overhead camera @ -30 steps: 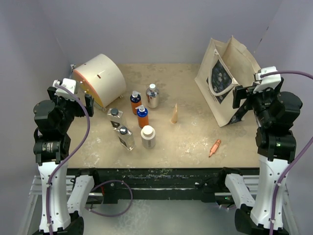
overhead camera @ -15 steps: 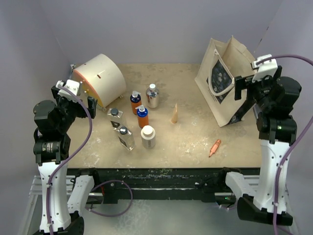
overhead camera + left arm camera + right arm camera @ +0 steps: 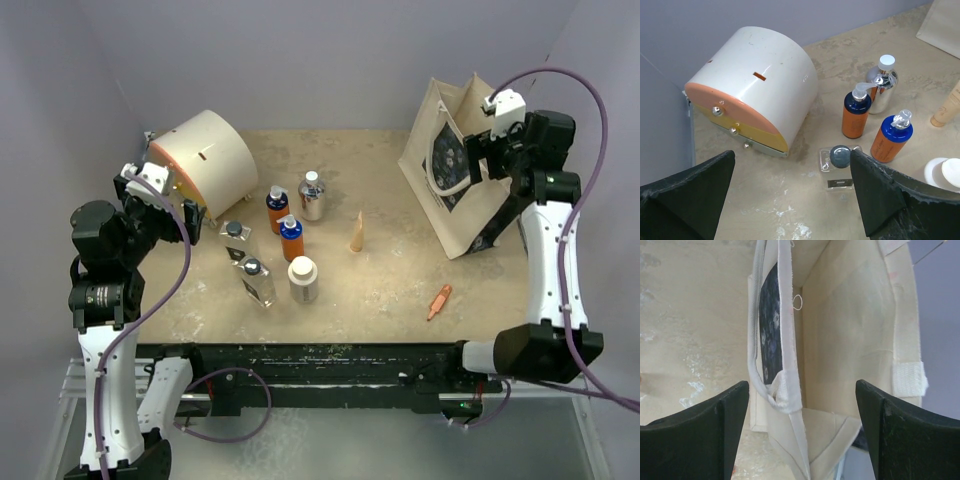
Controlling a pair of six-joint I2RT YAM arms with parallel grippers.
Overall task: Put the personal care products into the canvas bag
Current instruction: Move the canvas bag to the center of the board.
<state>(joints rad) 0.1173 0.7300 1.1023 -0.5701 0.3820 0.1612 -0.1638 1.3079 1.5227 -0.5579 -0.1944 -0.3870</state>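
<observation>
Six personal care products stand left of centre: two orange bottles with blue caps [image 3: 277,208] [image 3: 291,238], a silver one [image 3: 312,196], two clear ones with black caps [image 3: 235,240] [image 3: 257,280] and a cream-white one [image 3: 303,279]. My left gripper [image 3: 172,205] hangs open to their left, above the table. In the left wrist view the nearer clear bottle [image 3: 840,162] lies just inside the right finger. The canvas bag [image 3: 465,165] stands at the back right. My right gripper [image 3: 480,152] is open over its mouth, with the rim and handle [image 3: 776,387] between the fingers, untouched.
A large cream drum with an orange face [image 3: 205,163] lies at the back left, close behind my left gripper. A tan squeeze tube [image 3: 356,232] stands mid-table. A small orange stick [image 3: 439,300] lies near the front right. Grey walls close in the sides and back.
My right arm has come down and swung left and back, bringing its gripper from beside the bag to above the bag's mouth. The left gripper has shifted slightly to the right. The bottles have not moved.
</observation>
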